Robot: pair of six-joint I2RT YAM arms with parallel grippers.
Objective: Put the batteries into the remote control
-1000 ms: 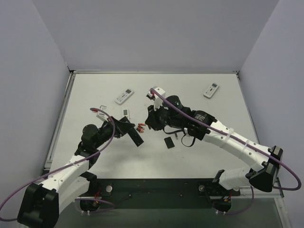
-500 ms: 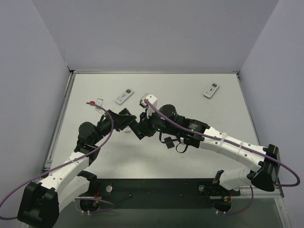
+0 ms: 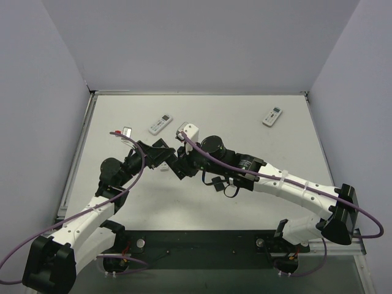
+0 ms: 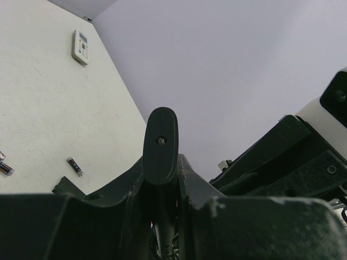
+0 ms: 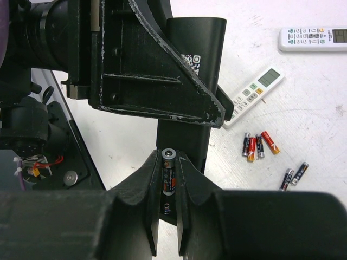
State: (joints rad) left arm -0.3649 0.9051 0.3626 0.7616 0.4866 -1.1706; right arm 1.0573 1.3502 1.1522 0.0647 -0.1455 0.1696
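Right tool: pinching one battery at the black remote. Left tool: clamping that remote. Seemingly only starting the loading.

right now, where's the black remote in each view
Top external: black remote just left of centre, between the two arms.
Left wrist: centre, foreshortened, pointing away from the camera.
Right wrist: upper centre, running up the picture.
Shared landmark: the left gripper clamped on it, seen in every view.
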